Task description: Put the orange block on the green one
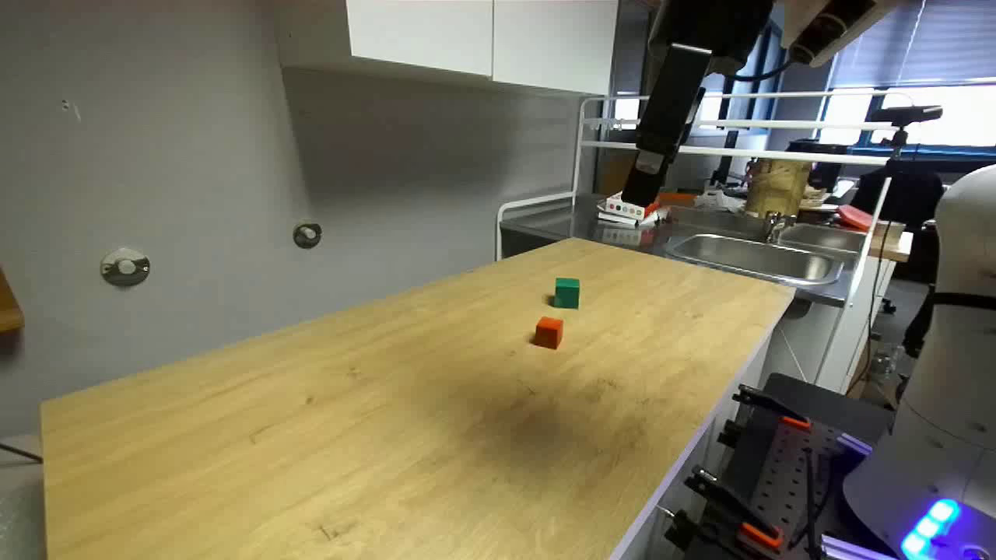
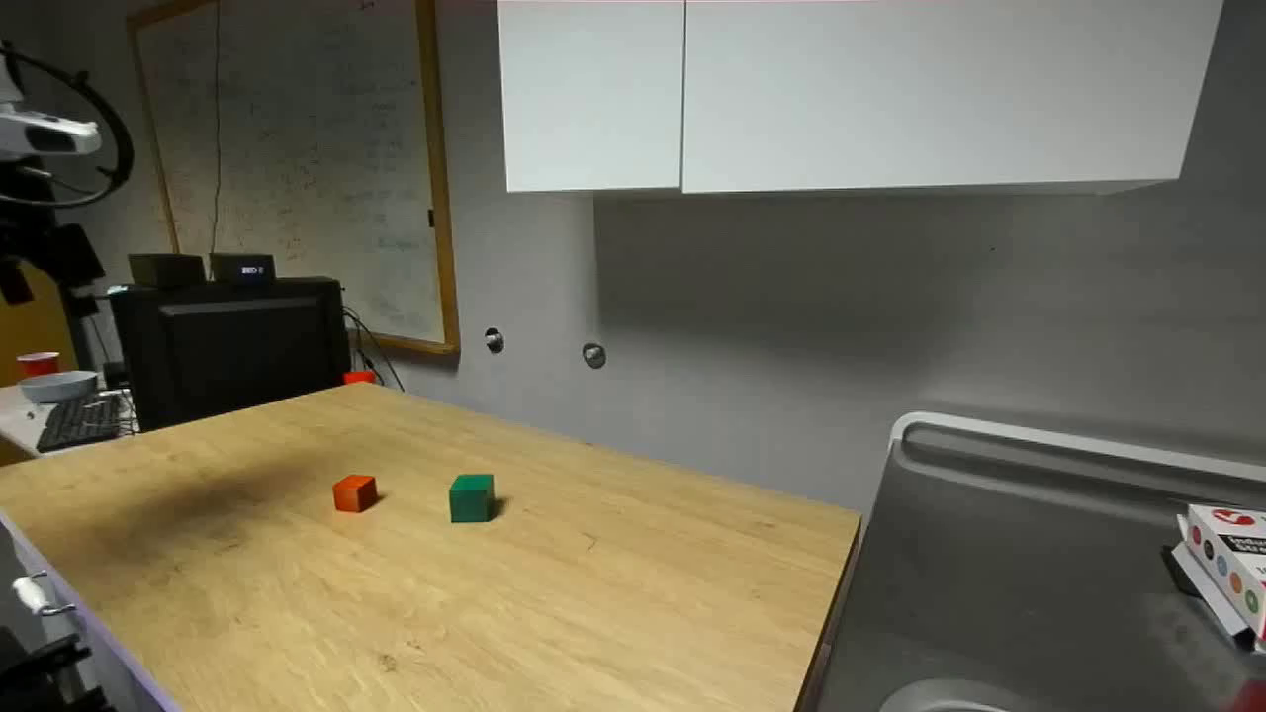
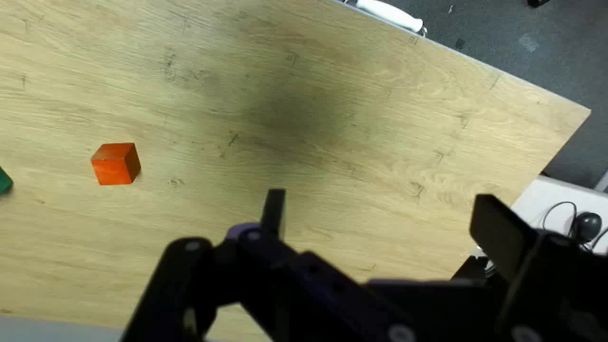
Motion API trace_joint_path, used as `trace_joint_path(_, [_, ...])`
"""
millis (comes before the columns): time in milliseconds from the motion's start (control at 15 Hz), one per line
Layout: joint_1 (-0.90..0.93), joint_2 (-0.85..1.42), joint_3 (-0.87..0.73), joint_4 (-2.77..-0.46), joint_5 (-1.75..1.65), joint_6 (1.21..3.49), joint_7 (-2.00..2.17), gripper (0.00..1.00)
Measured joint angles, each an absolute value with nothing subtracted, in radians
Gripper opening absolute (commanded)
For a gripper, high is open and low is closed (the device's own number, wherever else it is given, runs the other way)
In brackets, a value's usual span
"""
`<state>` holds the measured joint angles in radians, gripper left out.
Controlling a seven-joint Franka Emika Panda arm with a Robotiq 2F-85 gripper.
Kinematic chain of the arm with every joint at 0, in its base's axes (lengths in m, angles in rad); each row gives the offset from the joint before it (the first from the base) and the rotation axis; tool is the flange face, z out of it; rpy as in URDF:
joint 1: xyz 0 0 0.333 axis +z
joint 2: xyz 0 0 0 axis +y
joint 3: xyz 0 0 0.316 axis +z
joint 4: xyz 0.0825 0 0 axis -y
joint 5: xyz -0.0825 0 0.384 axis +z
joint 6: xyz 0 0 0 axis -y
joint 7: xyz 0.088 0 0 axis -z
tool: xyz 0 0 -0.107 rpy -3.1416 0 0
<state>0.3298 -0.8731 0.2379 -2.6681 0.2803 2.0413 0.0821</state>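
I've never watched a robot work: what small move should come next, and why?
Probably shift the open, empty gripper over the orange block, which lies on the tabletop apart from the green one and, in the wrist view, left of the fingers.

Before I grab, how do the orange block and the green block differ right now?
Colour: the orange block is orange-red; the green block is plain green.
Wrist view: the orange block shows whole; the green block is cut off by the left edge.
Place: the green block sits nearer the steel counter than the orange block.
Shared: both are cubes resting on the wooden tabletop, apart from each other.
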Motion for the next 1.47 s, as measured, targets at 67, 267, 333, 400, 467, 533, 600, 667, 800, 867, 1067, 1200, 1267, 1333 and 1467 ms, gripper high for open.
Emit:
trace_joint_path(67, [0.330, -0.873, 0.238, -2.668, 0.280, 2.041, 0.082, 1.00])
trace_joint_path(267, [0.330, -0.873, 0.238, -2.668, 0.280, 2.041, 0.082, 1.00])
trace_joint_path(333, [0.330, -0.873, 0.238, -2.668, 0.280, 2.041, 0.082, 1.00])
trace_joint_path(400, [0.330, -0.873, 0.238, -2.668, 0.280, 2.041, 0.082, 1.00])
trace_joint_path(467, [0.330, -0.873, 0.238, -2.668, 0.280, 2.041, 0.082, 1.00])
trace_joint_path(533, [0.330, -0.873, 0.238, -2.668, 0.280, 2.041, 0.082, 1.00])
trace_joint_path(600, [0.330, -0.873, 0.238, -2.668, 0.280, 2.041, 0.082, 1.00])
trace_joint_path(667, [0.330, -0.873, 0.238, -2.668, 0.280, 2.041, 0.082, 1.00])
trace_joint_path(800, [0.330, -0.873, 0.238, -2.668, 0.280, 2.041, 0.082, 1.00])
trace_joint_path(867, [0.329, -0.873, 0.238, -2.668, 0.279, 2.041, 0.082, 1.00])
trace_joint_path(1067, [0.309, -0.866, 0.238, -2.671, 0.273, 2.057, 0.082, 1.00])
trace_joint_path(1200, [0.278, -0.855, 0.236, -2.681, 0.267, 2.104, 0.082, 1.00])
trace_joint_path(1267, [0.260, -0.845, 0.232, -2.689, 0.263, 2.143, 0.082, 1.00])
trace_joint_path(1333, [0.242, -0.833, 0.227, -2.698, 0.255, 2.187, 0.081, 1.00])
trace_joint_path(1467, [0.206, -0.798, 0.214, -2.720, 0.234, 2.281, 0.079, 1.00])
